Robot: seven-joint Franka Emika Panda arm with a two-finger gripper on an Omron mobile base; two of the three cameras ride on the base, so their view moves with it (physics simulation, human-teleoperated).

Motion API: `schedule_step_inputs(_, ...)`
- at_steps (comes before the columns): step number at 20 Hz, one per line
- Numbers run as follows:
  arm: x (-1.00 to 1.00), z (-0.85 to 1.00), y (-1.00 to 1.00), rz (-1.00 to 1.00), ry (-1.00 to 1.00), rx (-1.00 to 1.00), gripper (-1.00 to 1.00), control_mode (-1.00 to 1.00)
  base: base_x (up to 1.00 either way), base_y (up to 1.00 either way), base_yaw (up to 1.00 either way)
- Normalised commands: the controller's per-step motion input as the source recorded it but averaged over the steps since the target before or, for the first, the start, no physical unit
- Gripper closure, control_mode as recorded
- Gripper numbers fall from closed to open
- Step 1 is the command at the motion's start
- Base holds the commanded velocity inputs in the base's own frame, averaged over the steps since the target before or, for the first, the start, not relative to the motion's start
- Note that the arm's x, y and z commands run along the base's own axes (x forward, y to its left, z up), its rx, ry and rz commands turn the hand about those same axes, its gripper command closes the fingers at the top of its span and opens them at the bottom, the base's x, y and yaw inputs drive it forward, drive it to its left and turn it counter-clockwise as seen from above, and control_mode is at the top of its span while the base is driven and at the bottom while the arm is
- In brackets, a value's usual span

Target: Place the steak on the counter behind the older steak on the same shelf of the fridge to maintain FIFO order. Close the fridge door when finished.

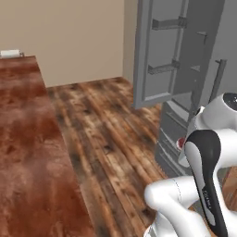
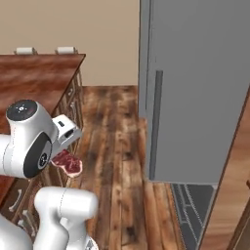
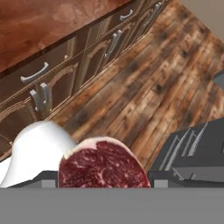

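Plank floor runs between the counter and the fridge; the gripper grasps the steak, its marbling plain from the hand view

Task items as I see them: steak, counter, fridge.

Steak: flat raw slab, dark red with pale marbling and a whitish rim, held up off the counter above the wooden floor; from my right base camera it hangs beside the counter's drawer fronts. Counter: glossy reddish-brown wood top, wooden drawers with silver bar handles below. Fridge: tall, grey, one door swung open showing grey door racks; lower drawers visible beneath.
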Motion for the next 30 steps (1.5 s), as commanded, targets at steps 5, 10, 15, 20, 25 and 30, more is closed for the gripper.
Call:
schedule_step_inputs(5, 0.00, 0.00, 0.00, 0.00, 0.00, 0.00, 1.00, 1.00, 0.70, 0.43, 0.04)
schedule_step_inputs(10, 0.00, 0.00, 0.00, 0.00, 0.00, 0.00, 1.00, 1.00, 0.60, 0.31, -0.10)
schedule_step_inputs(15, 0.00, 0.00, 0.00, 0.00, 0.00, 0.00, 1.00, 1.00, 0.76, 0.50, -0.28)
schedule_step_inputs(20, 0.00, 0.00, 0.00, 0.00, 0.00, 0.00, 1.00, 1.00, 0.84, 0.48, -0.24)
schedule_step_inputs(25, 0.00, 0.00, 0.00, 0.00, 0.00, 0.00, 1.00, 1.00, 1.00, 0.40, 0.01)
schedule_step_inputs(30, 0.00, 0.00, 0.00, 0.00, 0.00, 0.00, 1.00, 1.00, 0.96, -0.34, 0.32)
